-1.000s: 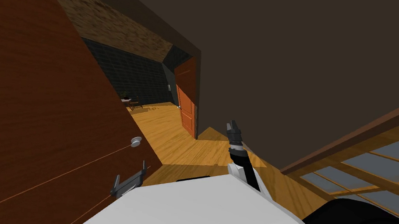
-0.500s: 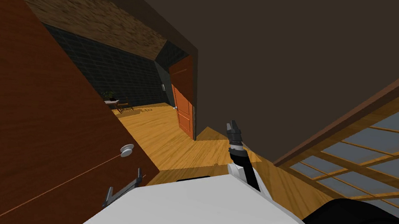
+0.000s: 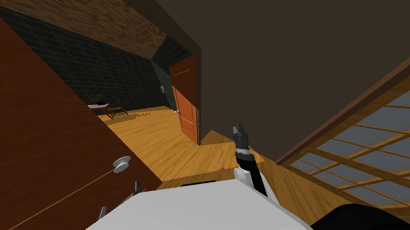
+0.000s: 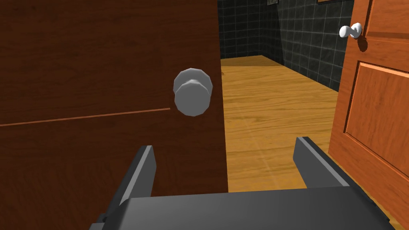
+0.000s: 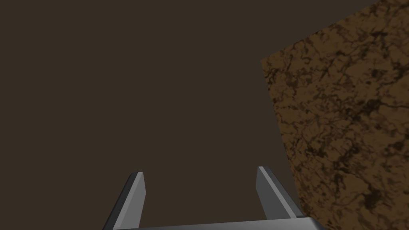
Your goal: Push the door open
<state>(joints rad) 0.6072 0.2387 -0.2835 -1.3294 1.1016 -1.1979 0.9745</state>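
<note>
The dark brown door [image 4: 100, 60] stands on my left, already swung partly off its frame, with its free edge running straight up between the two fingers of the left end effector [image 4: 224, 145]. Those fingers are spread apart and grip nothing. One is over the door's face below the round grey knob [image 4: 192, 97], the other over the wooden floor [image 4: 263, 119] seen through the gap; I cannot tell whether either touches the wood. That straddle is the main risk, I judge. If the hand drives forward, the edge may slide between the fingers, so the push would land on nothing or the door would wedge there. A drift toward the knob could snag a finger on it. Beyond the gap an orange door [image 4: 375, 100] with a white handle [image 4: 350, 30] stands open, near enough that the base could brush it. The right end effector [image 3: 239, 129] is raised ahead of me, fingers apart, empty. No brand, label or writing can be read.
</note>
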